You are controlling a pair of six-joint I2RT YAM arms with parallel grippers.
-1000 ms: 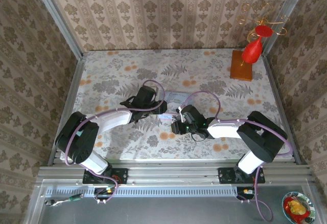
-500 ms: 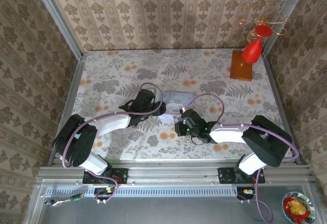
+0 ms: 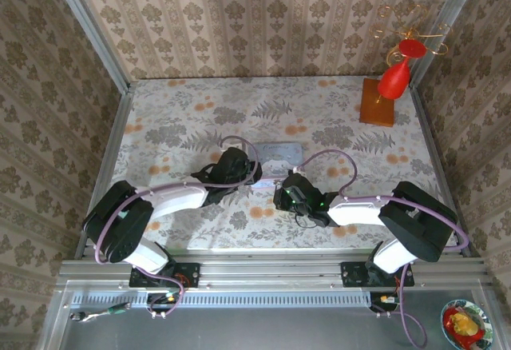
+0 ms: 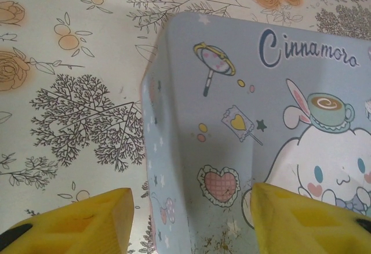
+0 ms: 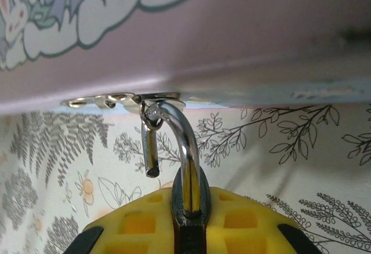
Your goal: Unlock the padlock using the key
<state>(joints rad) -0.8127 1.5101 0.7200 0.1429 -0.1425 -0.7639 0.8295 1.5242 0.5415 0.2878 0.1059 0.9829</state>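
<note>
The pale blue tin [image 4: 261, 109] lies on the flowered table; in the top view the tin [image 3: 279, 154] sits mid-table. My left gripper [image 4: 191, 219] is open astride the tin's left edge, one yellow finger [image 4: 87, 222] over the cloth, the other over the lid. My right gripper [image 5: 188, 222] is shut on the dark padlock [image 5: 190, 210]. Its silvery shackle [image 5: 185, 144] hooks through the tin's metal hasp [image 5: 116, 99], and the shackle's free end hangs clear of the body. The key is out of view. From above, both grippers [image 3: 254, 173] [image 3: 281, 190] crowd the tin's near side.
A red ornament on a wooden stand [image 3: 382, 94] occupies the back right corner. Patterned walls close in the left, back and right. A metal rail [image 3: 271, 270] runs along the near edge, with a small bowl [image 3: 465, 324] beyond it at bottom right.
The right gripper has shut on the padlock and crept towards the tin. The left gripper has slid right, up to the tin's corner, its jaws a little narrower.
</note>
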